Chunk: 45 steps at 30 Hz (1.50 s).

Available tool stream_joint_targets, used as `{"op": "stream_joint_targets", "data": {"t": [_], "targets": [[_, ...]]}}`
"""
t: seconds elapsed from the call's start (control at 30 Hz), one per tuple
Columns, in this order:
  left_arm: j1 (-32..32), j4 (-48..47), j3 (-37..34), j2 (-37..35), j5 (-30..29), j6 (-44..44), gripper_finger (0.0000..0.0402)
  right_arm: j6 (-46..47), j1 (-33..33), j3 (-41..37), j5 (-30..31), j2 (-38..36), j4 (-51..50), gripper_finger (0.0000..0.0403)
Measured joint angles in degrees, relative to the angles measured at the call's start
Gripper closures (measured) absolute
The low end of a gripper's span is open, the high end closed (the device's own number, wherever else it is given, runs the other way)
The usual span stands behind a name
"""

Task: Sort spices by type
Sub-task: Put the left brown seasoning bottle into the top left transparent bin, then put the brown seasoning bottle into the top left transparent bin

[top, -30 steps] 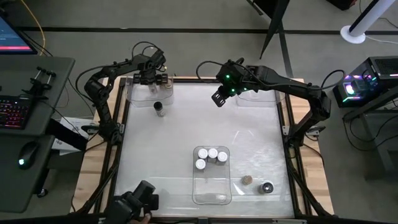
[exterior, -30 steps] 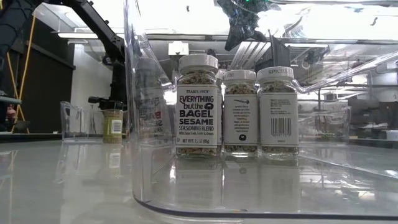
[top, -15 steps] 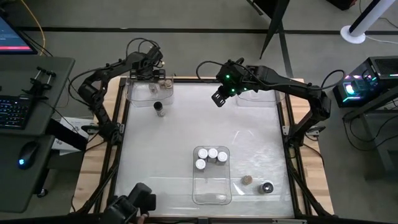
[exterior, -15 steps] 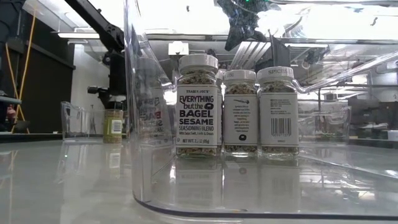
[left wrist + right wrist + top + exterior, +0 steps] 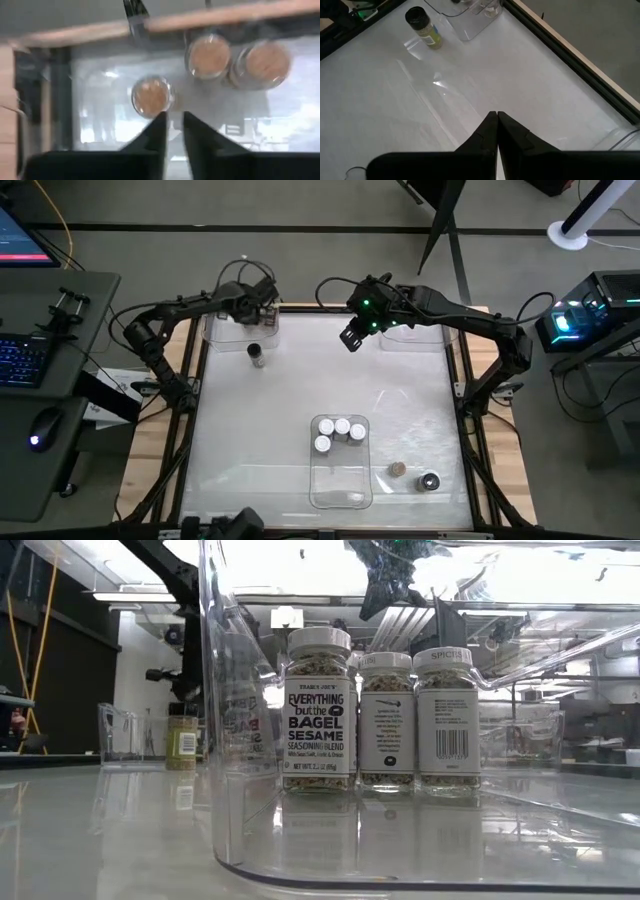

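The left tool (image 5: 171, 131), fingers nearly closed and empty, hung over a far-left tray (image 5: 222, 332) holding seemingly three tan-capped spices (image 5: 151, 95). The right tool (image 5: 495, 131) hovered closed above the desk (image 5: 300, 395).

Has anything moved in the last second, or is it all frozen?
The left gripper has shifted a little toward the table's middle above the far-left tray, where three tan-capped jars stand; it holds nothing. The right gripper, the white-capped jars and the dark-capped jar stayed put.
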Motion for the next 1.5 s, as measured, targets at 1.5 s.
{"op": "stream_joint_targets", "data": {"t": [1.5], "targets": [[7.01, 17.00, -10.69, -9.29, 9.14, 2.47, 0.0401, 3.00, 0.13, -10.47, -8.02, -0.03, 11.82, 0.0403]]}}
